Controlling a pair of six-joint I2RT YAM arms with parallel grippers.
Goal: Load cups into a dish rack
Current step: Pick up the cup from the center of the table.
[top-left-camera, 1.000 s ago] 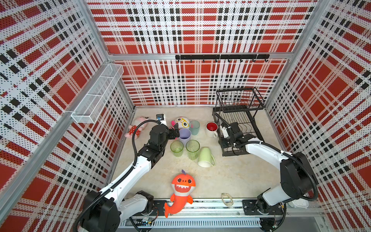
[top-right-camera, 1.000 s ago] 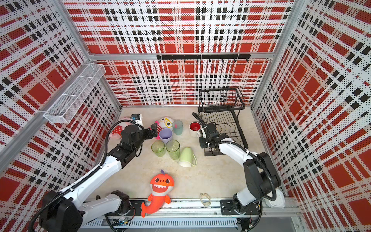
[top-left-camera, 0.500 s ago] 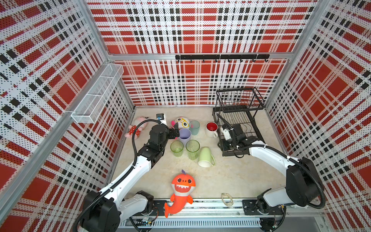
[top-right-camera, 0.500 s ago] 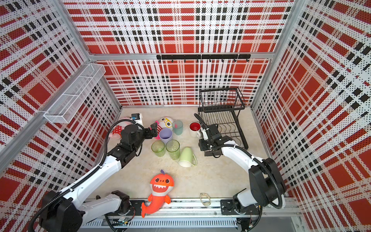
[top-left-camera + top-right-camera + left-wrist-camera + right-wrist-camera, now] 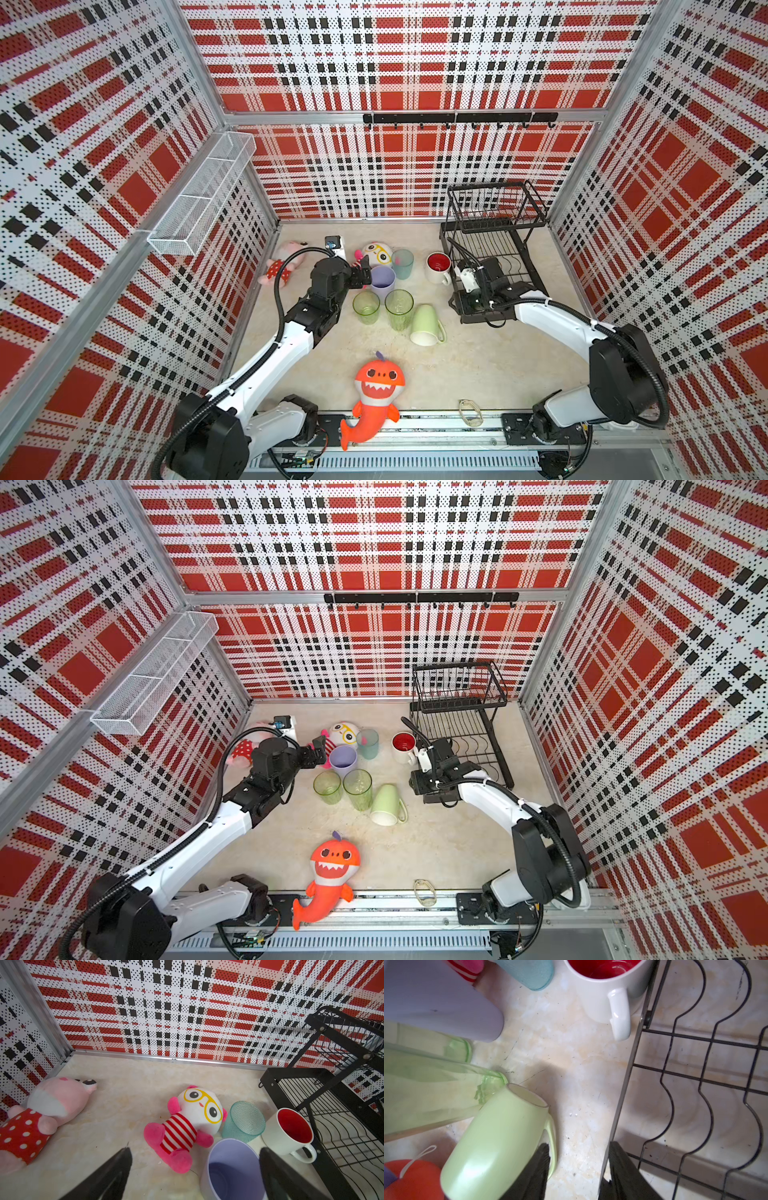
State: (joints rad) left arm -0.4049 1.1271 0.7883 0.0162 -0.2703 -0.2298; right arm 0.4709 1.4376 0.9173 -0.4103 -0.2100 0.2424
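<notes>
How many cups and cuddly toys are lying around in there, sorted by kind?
Tumblers: 4 (two green tumblers, lavender tumbler, teal tumbler)
Mugs: 2 (white mug, pale-green mug)
Plush toys: 3 (pink plush, spectacled plush, orange shark)
Total: 9

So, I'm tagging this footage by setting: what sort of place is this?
Probably a robot test cell staged as a kitchen: plaid perforated walls, two arms on a rail, a dish rack beside cups.
</notes>
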